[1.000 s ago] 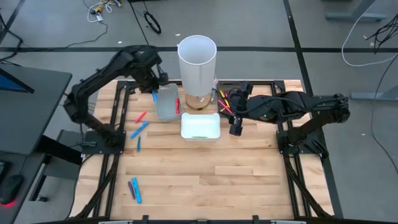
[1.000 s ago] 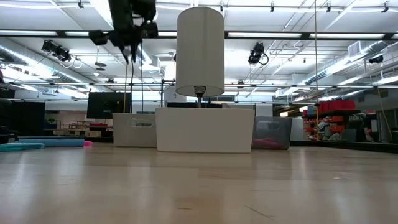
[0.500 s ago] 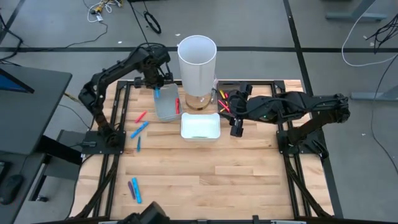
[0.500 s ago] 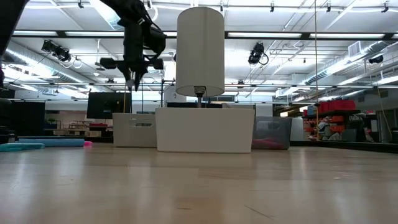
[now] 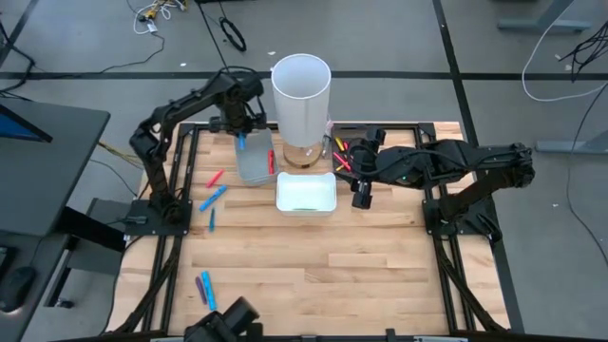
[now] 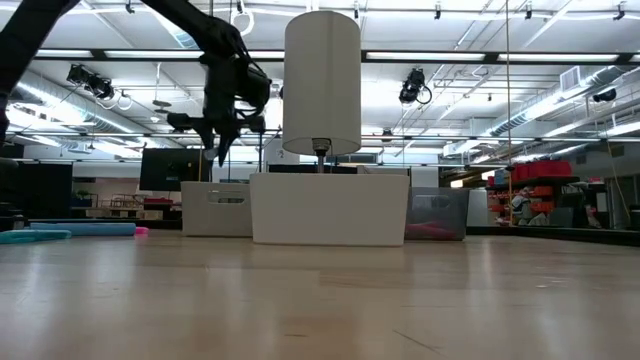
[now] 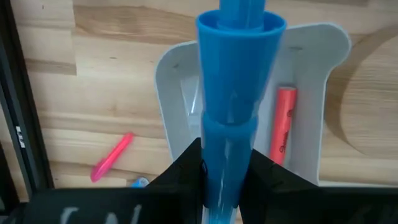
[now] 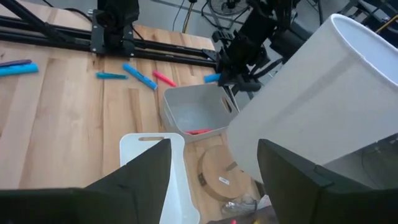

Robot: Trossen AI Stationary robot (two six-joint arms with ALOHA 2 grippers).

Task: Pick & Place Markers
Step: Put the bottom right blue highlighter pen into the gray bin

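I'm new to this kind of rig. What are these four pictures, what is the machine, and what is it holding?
Two dark robot arms work at a wooden table. One picture looks straight down, one looks level across the tabletop, and two come from cameras on the arms' wrists. The left gripper is shut on a blue marker above a grey tray that already holds a red marker. Beside it stand a tall white cylinder and a white tray. More loose markers lie on the wood. The right gripper waits beside the white tray, fingers apart, holding nothing.
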